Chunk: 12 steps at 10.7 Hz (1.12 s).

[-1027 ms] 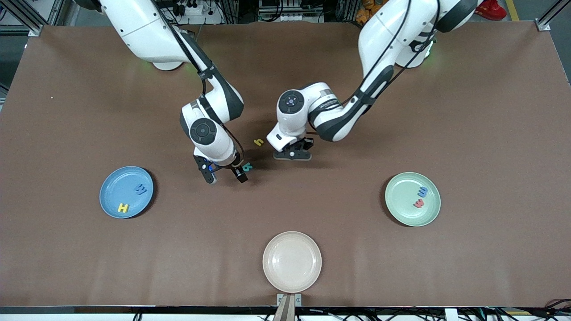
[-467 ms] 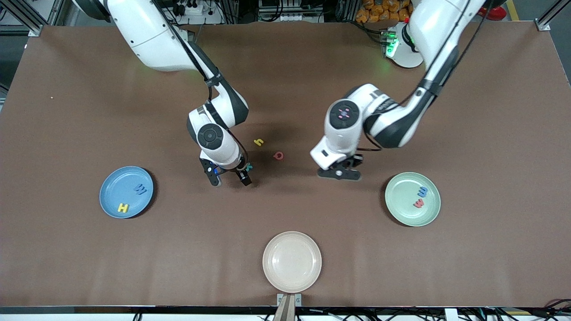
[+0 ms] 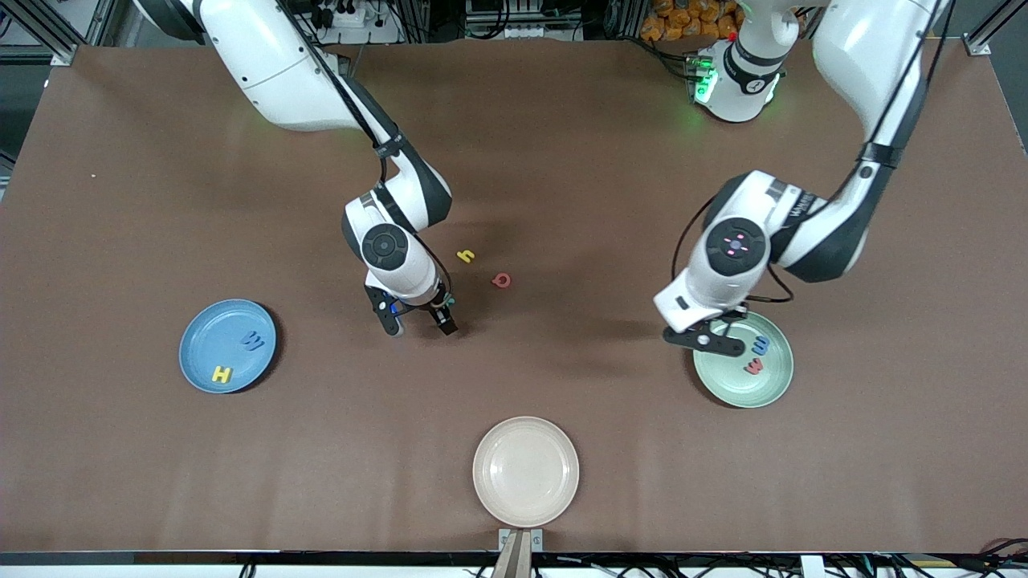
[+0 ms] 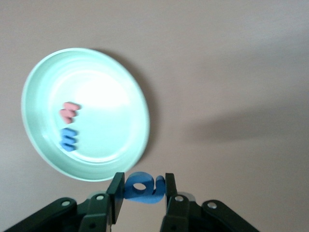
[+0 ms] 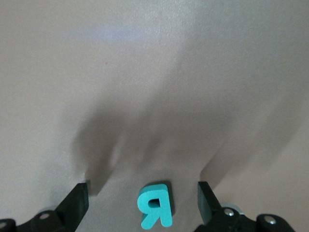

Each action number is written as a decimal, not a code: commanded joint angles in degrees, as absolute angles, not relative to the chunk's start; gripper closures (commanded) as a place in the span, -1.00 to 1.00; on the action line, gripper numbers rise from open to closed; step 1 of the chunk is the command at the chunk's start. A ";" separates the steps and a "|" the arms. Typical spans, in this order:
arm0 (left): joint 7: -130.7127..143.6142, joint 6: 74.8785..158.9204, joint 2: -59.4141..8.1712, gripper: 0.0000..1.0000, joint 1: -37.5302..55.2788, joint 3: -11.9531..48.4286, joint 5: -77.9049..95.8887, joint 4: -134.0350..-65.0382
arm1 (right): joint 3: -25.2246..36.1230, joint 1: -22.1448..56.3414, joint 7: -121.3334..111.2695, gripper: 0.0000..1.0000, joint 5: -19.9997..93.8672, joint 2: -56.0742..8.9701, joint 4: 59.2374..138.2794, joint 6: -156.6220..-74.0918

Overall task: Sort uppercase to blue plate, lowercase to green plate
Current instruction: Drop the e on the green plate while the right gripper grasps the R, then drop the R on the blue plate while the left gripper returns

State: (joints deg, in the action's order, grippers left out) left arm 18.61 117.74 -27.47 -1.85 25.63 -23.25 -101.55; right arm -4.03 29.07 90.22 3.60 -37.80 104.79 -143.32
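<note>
Left hand (image 4: 141, 189) pinches the blue lowercase letter (image 4: 143, 187) over the green plate (image 3: 743, 385) rim, where m and w already sit, while right hand (image 5: 142, 203) hangs wide open straddling the teal R (image 5: 155, 205) on the tabletop (image 3: 562, 144), likely bound for the blue plate (image 3: 201, 337).

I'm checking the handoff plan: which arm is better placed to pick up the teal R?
Right. The right gripper hangs open with its fingers either side of the teal R on the table. The left gripper is shut on a blue letter at the green plate.
</note>
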 commanded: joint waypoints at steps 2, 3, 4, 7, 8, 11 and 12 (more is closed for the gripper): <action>10.56 119.79 -28.99 1.00 -7.28 22.16 -24.35 -103.45 | -3.52 30.50 91.76 0.13 3.78 -38.14 104.06 -143.17; 10.20 120.66 -30.13 0.88 -7.38 20.32 -24.43 -103.27 | -3.52 30.41 91.76 0.77 3.61 -38.14 104.06 -143.17; 8.98 121.72 -30.58 0.69 -7.38 19.35 -24.43 -103.18 | -3.52 30.50 91.76 1.00 2.82 -38.14 104.24 -143.17; 7.56 122.08 -30.32 -1.00 -7.38 19.34 -24.26 -102.92 | -3.52 30.85 91.67 1.00 0.35 -38.14 104.59 -143.09; 7.91 122.08 -30.06 -1.00 -6.69 19.34 -23.91 -102.92 | -3.52 30.76 91.41 1.00 0.18 -37.80 104.50 -142.56; 7.56 121.82 -29.18 -1.00 -2.57 19.86 -23.82 -102.92 | -3.52 25.34 82.93 1.00 -2.37 -32.63 104.50 -133.64; 7.65 121.82 -29.09 -1.00 -0.46 20.04 -23.73 -102.92 | -3.52 21.83 75.14 1.00 -2.37 -30.35 104.50 -128.20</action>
